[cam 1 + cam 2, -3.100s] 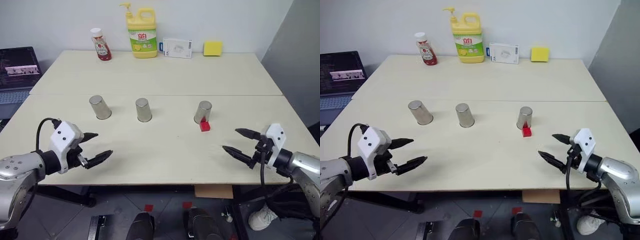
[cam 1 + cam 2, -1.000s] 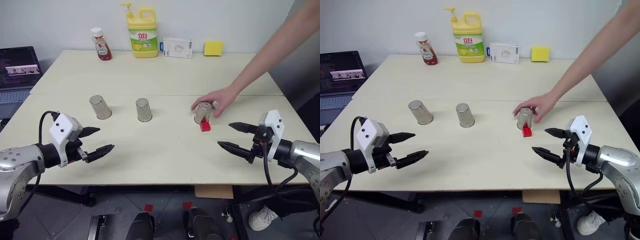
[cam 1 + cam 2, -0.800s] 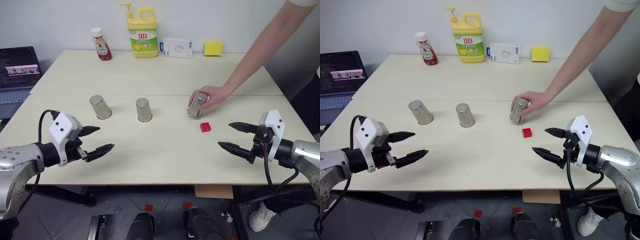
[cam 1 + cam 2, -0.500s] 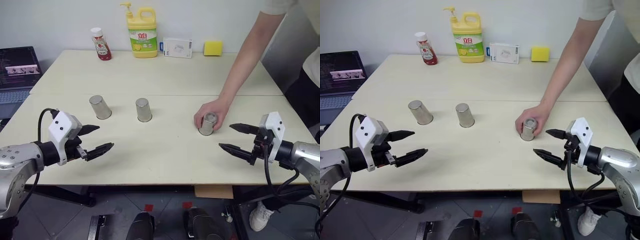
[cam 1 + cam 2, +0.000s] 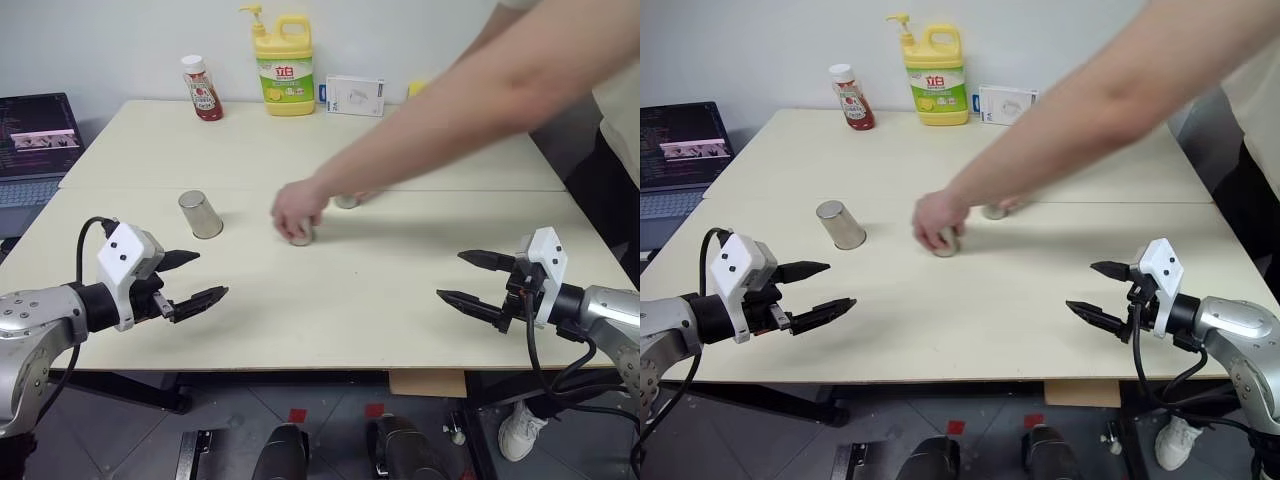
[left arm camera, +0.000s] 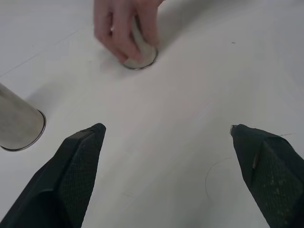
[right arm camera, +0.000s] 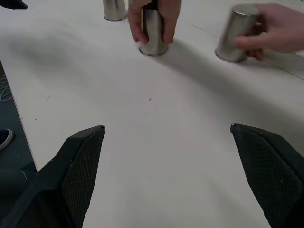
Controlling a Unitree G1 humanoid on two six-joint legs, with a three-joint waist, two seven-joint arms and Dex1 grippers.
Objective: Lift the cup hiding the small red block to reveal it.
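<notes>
A person leans across the pale wooden counter (image 5: 420, 290) with both arms out, each hand clamped over the top of a small tapered silvery metal cup. One hand (image 5: 298, 210) covers the cup (image 7: 153, 33) near the counter's middle, the other hand (image 7: 275, 35) grips a second identical cup (image 7: 235, 33) just beyond it, toward the far side. By the look of it they are sliding the cups about to mix them up, which is why both stay mouth-down against the surface. A third silvery cup (image 5: 201, 214) stands alone, upside down and untouched, off to the robot's left.

The small red block is not in sight; presumably it sits beneath one of the three cups, and I cannot tell which.

The robot seems to be waiting its turn. Its left gripper (image 5: 190, 282) hovers above the near edge of the counter, black jaws spread wide and empty. Its right gripper (image 5: 473, 281) hangs at the opposite side, jaws likewise wide apart with nothing between them, both aimed inward at the cups but well apart from them.
</notes>
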